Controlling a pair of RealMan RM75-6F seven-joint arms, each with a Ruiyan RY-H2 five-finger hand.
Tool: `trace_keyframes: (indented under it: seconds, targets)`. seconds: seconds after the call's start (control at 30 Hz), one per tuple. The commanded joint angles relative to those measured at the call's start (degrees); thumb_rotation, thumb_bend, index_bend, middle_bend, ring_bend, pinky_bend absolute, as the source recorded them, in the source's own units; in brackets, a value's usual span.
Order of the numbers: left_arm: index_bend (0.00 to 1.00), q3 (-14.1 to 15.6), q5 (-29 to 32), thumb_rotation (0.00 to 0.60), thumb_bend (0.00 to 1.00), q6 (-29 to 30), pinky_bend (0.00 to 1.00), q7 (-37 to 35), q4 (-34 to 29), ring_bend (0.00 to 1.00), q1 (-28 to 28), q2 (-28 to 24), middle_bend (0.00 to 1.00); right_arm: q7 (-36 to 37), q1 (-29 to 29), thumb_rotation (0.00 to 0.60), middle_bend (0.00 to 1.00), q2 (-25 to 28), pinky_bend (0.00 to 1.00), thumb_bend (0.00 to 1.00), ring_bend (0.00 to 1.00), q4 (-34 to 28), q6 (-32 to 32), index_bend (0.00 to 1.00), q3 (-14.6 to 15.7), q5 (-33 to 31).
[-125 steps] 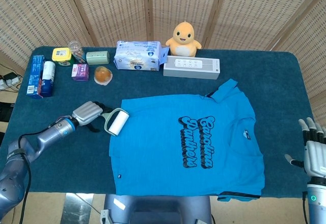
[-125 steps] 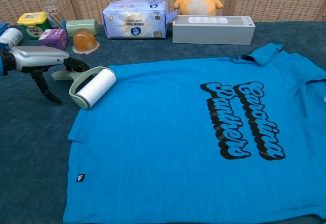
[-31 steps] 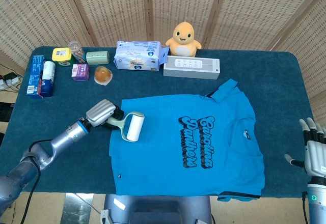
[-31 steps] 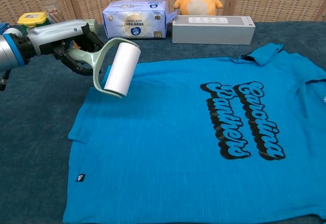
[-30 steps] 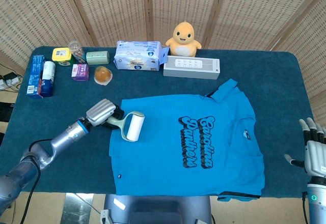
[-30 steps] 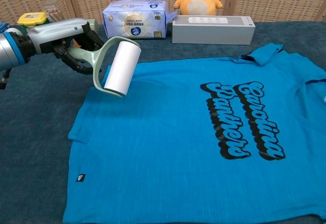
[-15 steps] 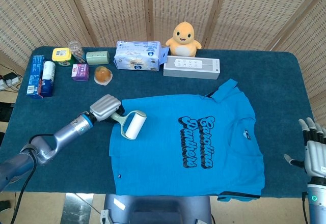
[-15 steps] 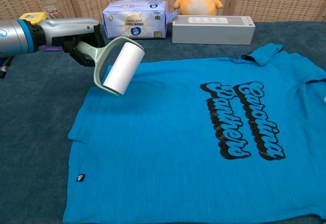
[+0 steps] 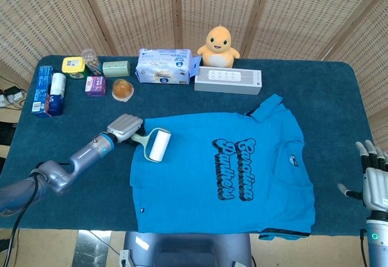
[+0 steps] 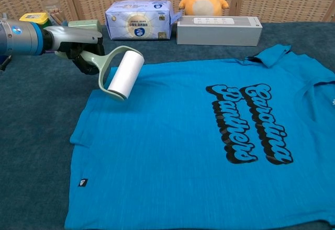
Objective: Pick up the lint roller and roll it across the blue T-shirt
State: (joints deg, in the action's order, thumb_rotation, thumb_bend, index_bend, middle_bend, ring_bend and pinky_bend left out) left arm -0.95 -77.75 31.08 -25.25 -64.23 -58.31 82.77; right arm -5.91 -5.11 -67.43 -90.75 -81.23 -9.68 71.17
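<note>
A staged test setup rather than a lived-in home: one table (image 9: 327, 85) under dark blue cloth, woven rattan screens (image 9: 139, 12) closing off the back, household goods lined along the far edge, a plush chick (image 9: 218, 43), tissue pack (image 9: 162, 67), and cables (image 9: 9, 94) past the left edge.

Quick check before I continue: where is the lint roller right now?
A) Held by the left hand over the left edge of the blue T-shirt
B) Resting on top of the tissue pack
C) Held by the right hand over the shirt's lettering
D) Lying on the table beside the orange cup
A: the left hand grips the lint roller by its green handle, with its white roll at the left edge of the blue T-shirt.
</note>
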Motion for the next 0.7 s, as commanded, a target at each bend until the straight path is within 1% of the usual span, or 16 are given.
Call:
trace_keyframes:
  seconds: [0.03,0.1,0.23,0.3,0.4,0.47,0.53,0.67,0.7]
  targets:
    - [1.00,-2.7,6.1,0.600,0.70,-6.3,1.00,1.9,-4.2,0.86,-2.4,-2.9,1.00,0.1,0.0,0.600,0.00,0.0,0.00,0.03,0.00,0.0,0.0,0.04,0.0,0.0]
    - [1.00,-3.5,8.0,0.600,0.70,-8.0,1.00,2.6,-5.4,0.86,-3.2,-3.9,1.00,0.1,0.0,0.600,0.00,0.1,0.00,0.03,0.00,-0.1,0.0,0.04,0.0,0.1]
    - [1.00,-4.1,9.8,0.600,0.70,-8.8,1.00,4.5,-6.6,0.86,-4.0,-4.8,1.00,0.3,0.0,0.600,0.00,0.2,0.00,0.03,0.00,-0.1,0.0,0.04,0.0,0.1]
    - [1.00,-4.5,11.7,0.600,0.70,-9.4,1.00,5.8,-7.3,0.86,-4.6,-5.1,1.00,0.4,0.0,0.600,0.00,0.3,0.00,0.03,0.00,-0.2,0.0,0.04,0.0,0.1]
    - [1.00,-4.6,15.9,0.600,0.70,-13.2,1.00,6.9,-8.1,0.86,-6.6,-5.5,1.00,0.6,0.0,0.600,0.00,0.4,0.00,0.03,0.00,-0.3,0.0,0.04,0.0,0.2]
    - [1.00,-3.7,18.8,0.600,0.70,-16.4,1.00,8.4,-7.4,0.86,-9.3,-5.0,1.00,1.4,0.2,0.600,0.00,0.7,0.00,0.03,0.00,-0.6,0.0,0.04,0.0,0.3]
    - [1.00,-2.7,22.1,0.600,0.70,-17.8,1.00,8.9,-6.6,0.86,-11.1,-4.1,1.00,2.0,0.3,0.600,0.00,1.0,0.00,0.03,0.00,-0.7,-0.2,0.04,0.0,0.6]
    - [1.00,1.2,31.1,0.600,0.70,-21.7,1.00,7.9,-4.3,0.86,-16.2,-2.2,1.00,3.6,0.4,0.600,0.00,1.7,0.00,0.03,0.00,-0.9,0.4,0.04,0.1,0.8]
    - [1.00,1.6,32.1,0.600,0.70,-22.0,1.00,7.6,-4.1,0.86,-16.8,-1.9,1.00,3.8,0.4,0.600,0.00,1.7,0.00,0.03,0.00,-0.9,0.5,0.04,0.1,0.8]
